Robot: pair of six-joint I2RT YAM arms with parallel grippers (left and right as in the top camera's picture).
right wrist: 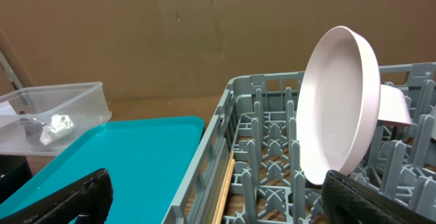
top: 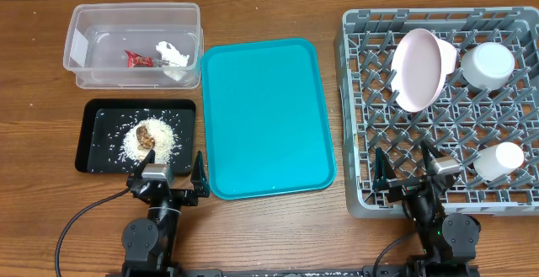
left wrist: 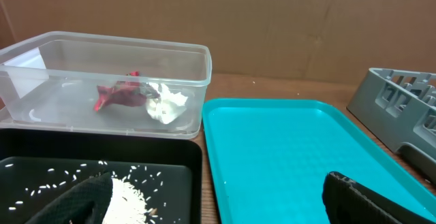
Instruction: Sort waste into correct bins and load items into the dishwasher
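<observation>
The clear tub (top: 84,24) at the back left holds a red-and-white wrapper (top: 137,58) and a white tissue (top: 173,55). White rice scraps (top: 160,145) and a brown lump (top: 145,134) lie in the black tray (top: 97,155). In the grey dish rack (top: 362,100) a wide pinkish plate (top: 418,68) leans on edge, with a bowl (top: 487,65) and a small cup (top: 498,159) nearby. My left gripper (top: 166,174) hangs open and empty over the black tray's near right corner. At the rack's near left corner, my right gripper (top: 405,163) is open and holds nothing.
A large teal tray (top: 265,117) lies bare between the black tray and the rack. A brown cardboard wall (left wrist: 272,20) stands behind the table. In the right wrist view the plate (right wrist: 340,101) stands just beyond my right finger.
</observation>
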